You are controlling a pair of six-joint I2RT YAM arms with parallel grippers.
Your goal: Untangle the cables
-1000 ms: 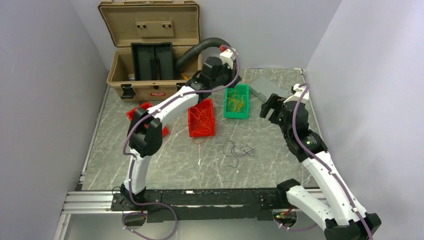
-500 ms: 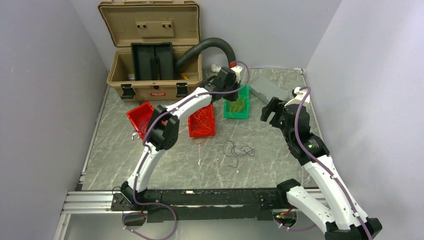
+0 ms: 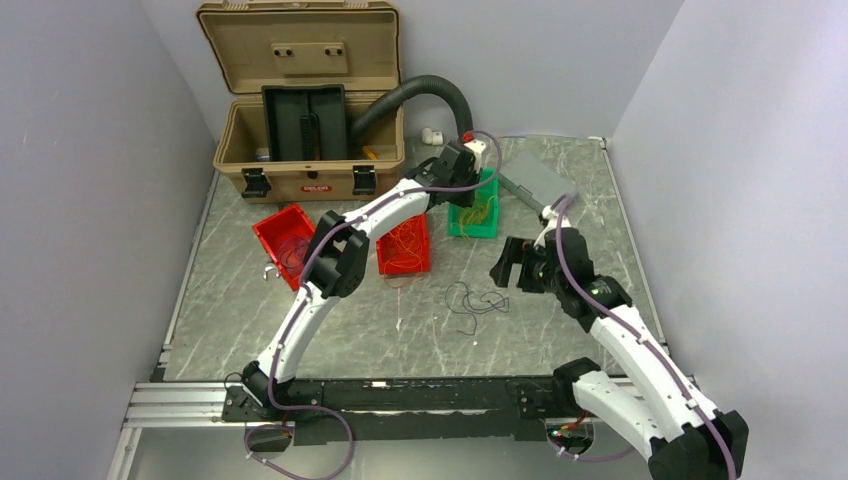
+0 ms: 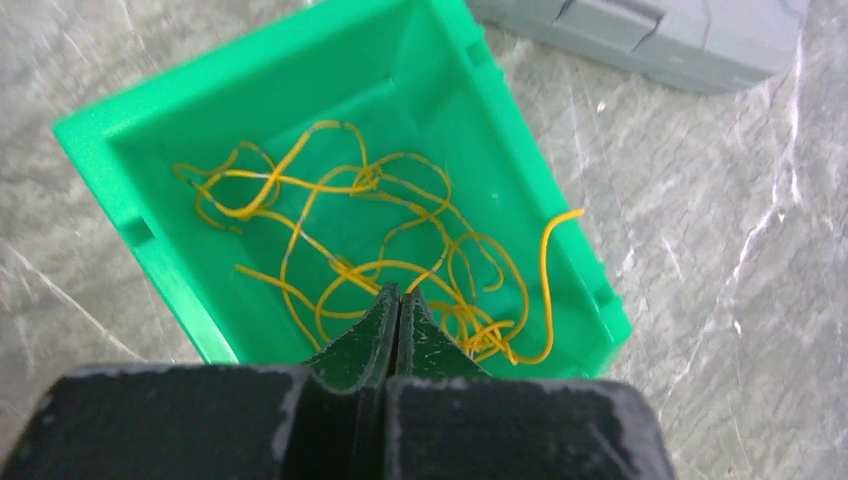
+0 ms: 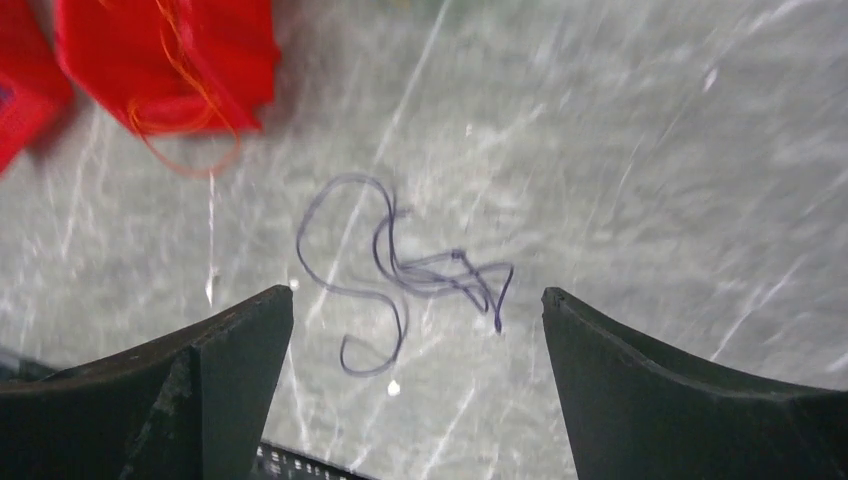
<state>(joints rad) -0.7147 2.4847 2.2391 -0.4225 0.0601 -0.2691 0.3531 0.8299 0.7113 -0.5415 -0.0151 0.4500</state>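
We locate the dark purple cable (image 5: 430,270) on the desk (image 5: 650,150) straight ahead of the open right gripper (image 5: 415,300), centred between its jaws and lying crosswise. The closed left gripper (image 4: 400,300) is well apart.

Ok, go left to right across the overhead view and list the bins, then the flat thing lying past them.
left red bin → second red bin holding orange wires → green bin holding yellow wires → grey flat case
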